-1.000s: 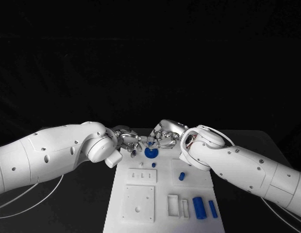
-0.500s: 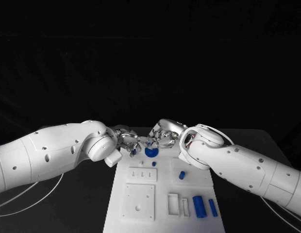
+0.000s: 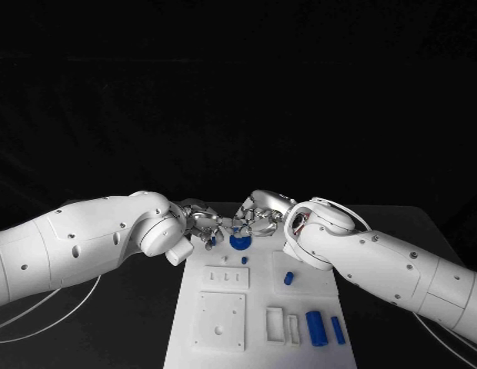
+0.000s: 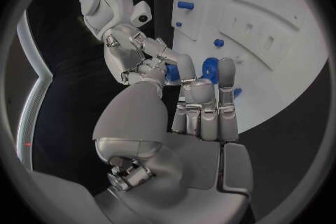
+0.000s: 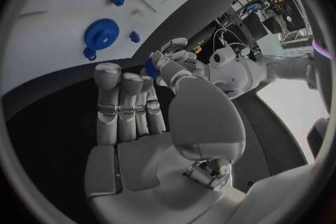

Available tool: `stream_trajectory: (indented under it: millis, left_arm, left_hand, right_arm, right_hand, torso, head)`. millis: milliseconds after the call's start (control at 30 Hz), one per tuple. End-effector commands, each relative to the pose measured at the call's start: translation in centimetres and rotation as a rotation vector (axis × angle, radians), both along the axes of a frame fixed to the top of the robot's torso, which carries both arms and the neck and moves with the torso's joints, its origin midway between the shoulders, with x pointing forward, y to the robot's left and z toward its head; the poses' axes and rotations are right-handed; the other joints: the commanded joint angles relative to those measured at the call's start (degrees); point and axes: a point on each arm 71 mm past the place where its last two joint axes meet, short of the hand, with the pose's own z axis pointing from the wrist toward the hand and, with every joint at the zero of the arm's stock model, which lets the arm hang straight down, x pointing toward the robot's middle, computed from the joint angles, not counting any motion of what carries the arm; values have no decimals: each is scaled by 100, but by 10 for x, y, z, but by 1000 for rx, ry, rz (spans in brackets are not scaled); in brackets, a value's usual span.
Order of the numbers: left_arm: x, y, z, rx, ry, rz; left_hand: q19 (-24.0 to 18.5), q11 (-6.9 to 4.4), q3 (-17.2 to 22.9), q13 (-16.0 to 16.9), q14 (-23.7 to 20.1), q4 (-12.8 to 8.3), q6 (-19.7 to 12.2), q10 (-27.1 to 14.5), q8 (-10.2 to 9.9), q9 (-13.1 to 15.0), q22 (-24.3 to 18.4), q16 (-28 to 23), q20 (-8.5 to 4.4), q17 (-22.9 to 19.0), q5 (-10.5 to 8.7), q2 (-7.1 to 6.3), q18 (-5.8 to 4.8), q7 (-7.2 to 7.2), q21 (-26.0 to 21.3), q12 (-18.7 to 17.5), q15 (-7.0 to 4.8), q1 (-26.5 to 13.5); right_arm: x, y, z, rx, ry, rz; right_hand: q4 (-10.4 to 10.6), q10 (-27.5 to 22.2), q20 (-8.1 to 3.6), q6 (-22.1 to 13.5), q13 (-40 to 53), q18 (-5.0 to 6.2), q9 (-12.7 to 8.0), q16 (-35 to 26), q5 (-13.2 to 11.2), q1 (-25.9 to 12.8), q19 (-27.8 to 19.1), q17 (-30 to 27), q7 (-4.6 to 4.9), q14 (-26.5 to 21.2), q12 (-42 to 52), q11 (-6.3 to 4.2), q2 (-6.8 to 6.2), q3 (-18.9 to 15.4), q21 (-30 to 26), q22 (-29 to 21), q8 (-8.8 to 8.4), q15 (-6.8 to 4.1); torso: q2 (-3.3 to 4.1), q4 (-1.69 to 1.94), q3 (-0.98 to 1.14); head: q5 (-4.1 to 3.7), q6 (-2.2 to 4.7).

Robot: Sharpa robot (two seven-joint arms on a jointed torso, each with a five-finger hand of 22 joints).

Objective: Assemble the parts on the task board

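Black counter carrying white task board. At its far edge, left hand part open, holding nothing; right hand alongside, holding small blue part. Blue gear on board's far end.

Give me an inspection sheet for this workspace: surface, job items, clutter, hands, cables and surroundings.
Surface: black table with the white task board lying in the middle.
Job's things: a blue gear lies flat at the board's far end; two long blue cylinders lie side by side at the near right corner; a short blue peg lies further up the board.
Clutter: nothing seen.
Hands: left hand is part open with nothing in its fingertips; right hand is close beside it above the far end of the board, fingers closed on a small blue part.
Cables: white cables hang beneath the left arm, off the board.
Surroundings: dark backdrop beyond the table.
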Motion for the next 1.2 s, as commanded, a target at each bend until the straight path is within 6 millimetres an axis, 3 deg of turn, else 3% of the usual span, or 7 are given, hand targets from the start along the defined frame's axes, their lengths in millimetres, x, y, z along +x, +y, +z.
stream_trajectory:
  millis: [33,100,533,1200]
  left_arm:
    - [0,-2,2,4,-10,-3]
    - [1,-2,2,5,-11,-1]
    - [1,-4,1,22,-3,-13]
    - [0,-6,0,33,-2,-26]
  left_hand:
    - [2,-12,-50,-1,5,-92,48,22,-22,-5,15,25,-27,8,35,118,68,-8,-29,-5,-11,16]
    - [0,-9,-120,-2,3,-135,50,17,-25,-10,21,20,-25,10,33,188,68,-9,-37,-9,-8,-13]
    - [-5,-11,-149,-4,5,-214,62,26,-38,-32,37,22,-27,18,65,251,64,-15,-43,-13,-12,39]
    - [-24,-25,123,-16,-4,-712,23,28,-8,10,92,29,-42,59,591,809,55,-55,-47,-40,-27,538]
  right_arm:
    - [-1,2,-1,-21,10,16]
    - [-1,2,-2,-23,11,16]
    - [-1,3,-2,-29,12,18]
    - [0,3,-4,-35,19,17]
  right_hand:
    - [-5,17,7,43,-1,-27,9,17,-17,2,42,7,5,36,40,3,63,-10,21,423,14,10]
    - [-5,17,7,43,-1,-27,9,17,-17,2,42,7,5,36,40,3,63,-10,21,423,14,10]
    - [-18,18,6,44,0,-28,9,17,-17,7,41,11,6,38,42,2,74,-12,37,425,13,9]
    - [-31,19,5,46,1,-29,9,16,-12,8,40,13,6,37,46,3,80,-13,49,426,13,8]
  torso:
    - [4,-3,-1]
    - [2,1,-1]
    - [1,2,5]
    - [4,0,3]
  head:
    - [6,0]
    - [1,0]
    - [20,-9]
    - [26,-29]
